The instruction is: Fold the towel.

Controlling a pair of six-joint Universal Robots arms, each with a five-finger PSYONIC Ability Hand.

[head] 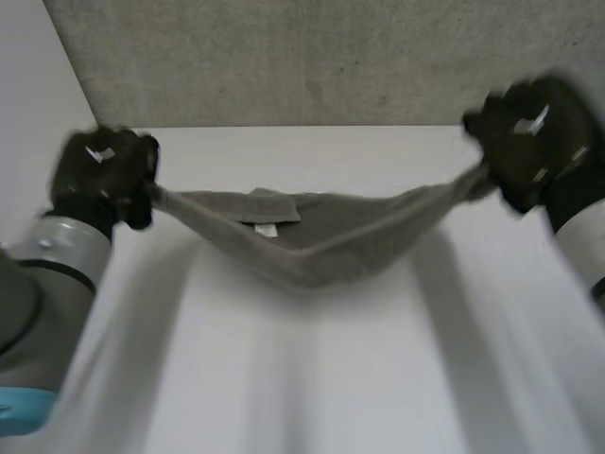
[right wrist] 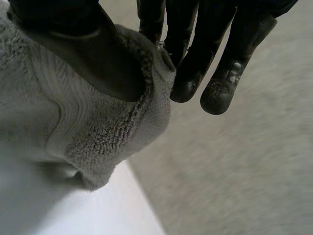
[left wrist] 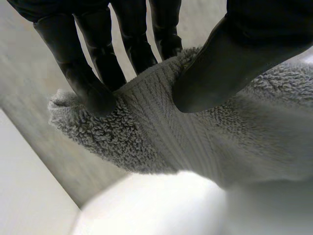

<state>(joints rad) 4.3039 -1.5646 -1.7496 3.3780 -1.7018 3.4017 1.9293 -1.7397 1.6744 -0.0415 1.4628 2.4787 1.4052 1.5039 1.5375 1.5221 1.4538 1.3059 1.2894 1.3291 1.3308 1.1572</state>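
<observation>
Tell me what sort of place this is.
Likely a robotics lab bench: a white table, a grey speckled backdrop, and the left hand and right hand pinching a grey towel by its ends.

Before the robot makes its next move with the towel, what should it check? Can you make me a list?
1. Left hand grip: its thumb and fingers pinch one end of the towel. Ok.
2. Right hand grip: it pinches the opposite end. Ok.
3. Towel stretched straight between the hands: it sags in the middle. Not ok.
4. Towel smooth: a flap with a white label lies folded over near the middle. Not ok.
5. Lowest part lifted off the table: cannot tell.
</observation>
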